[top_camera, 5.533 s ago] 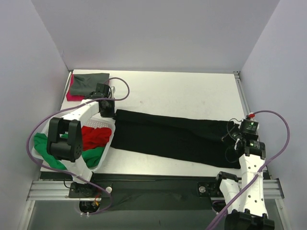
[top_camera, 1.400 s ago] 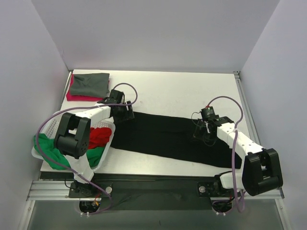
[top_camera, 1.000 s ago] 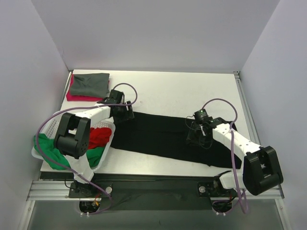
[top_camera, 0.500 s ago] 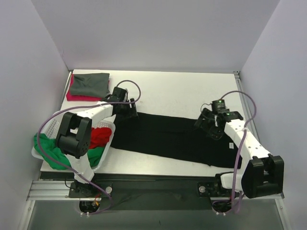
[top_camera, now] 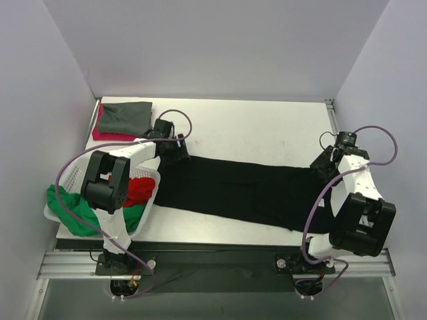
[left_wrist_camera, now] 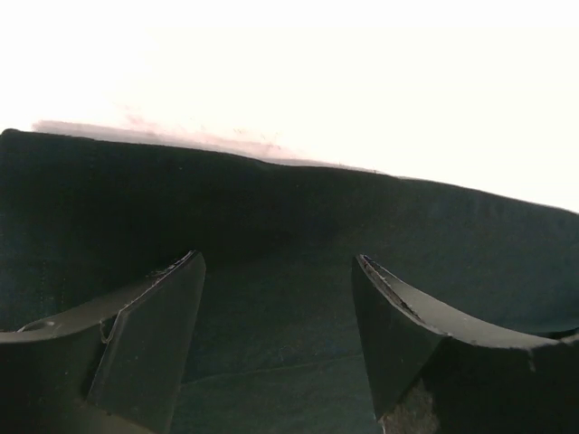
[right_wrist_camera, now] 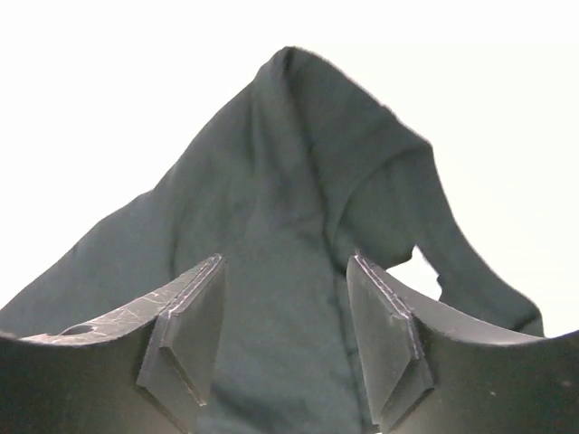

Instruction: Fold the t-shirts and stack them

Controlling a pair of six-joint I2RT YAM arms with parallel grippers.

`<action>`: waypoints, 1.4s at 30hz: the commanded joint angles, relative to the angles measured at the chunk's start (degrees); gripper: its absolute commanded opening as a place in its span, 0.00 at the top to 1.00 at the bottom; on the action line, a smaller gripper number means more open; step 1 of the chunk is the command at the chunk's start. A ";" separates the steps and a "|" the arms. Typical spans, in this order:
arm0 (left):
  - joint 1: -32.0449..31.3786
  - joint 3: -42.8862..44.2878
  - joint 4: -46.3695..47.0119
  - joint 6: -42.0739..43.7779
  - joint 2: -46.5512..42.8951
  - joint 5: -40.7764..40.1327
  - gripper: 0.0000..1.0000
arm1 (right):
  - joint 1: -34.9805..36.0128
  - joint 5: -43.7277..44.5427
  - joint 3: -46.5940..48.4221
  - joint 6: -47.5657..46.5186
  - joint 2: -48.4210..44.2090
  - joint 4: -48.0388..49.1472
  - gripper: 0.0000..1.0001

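Top external view: two tees look done, the grey-green tee (top_camera: 127,115) folded atop the pink-red tee (top_camera: 100,134) at ten o'clock, while the black tee (top_camera: 247,190) lies in a long, part-folded band across the middle. My left claw (top_camera: 175,153) and right claw (top_camera: 325,165) both gape empty over its nine and three o'clock ends. The basket (top_camera: 151,179) at eight o'clock holds the crumpled red tee (top_camera: 137,192) and green tee (top_camera: 70,207), neither yet folded.
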 commanded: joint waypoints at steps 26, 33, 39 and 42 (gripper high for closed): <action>3.39 2.56 2.02 -1.59 5.93 0.58 0.23 | -5.57 -2.76 8.06 -5.05 19.56 11.43 0.89; 4.62 1.24 0.70 -2.65 5.31 -1.61 0.23 | -6.27 1.91 6.48 -4.44 17.28 10.64 1.00; 5.15 0.19 -0.09 -3.00 4.87 -3.02 0.23 | -6.98 6.22 4.81 -4.00 15.95 10.55 1.00; 5.15 0.19 -0.35 -3.00 4.70 -3.64 0.23 | -7.33 6.92 4.98 -3.47 16.13 10.46 1.00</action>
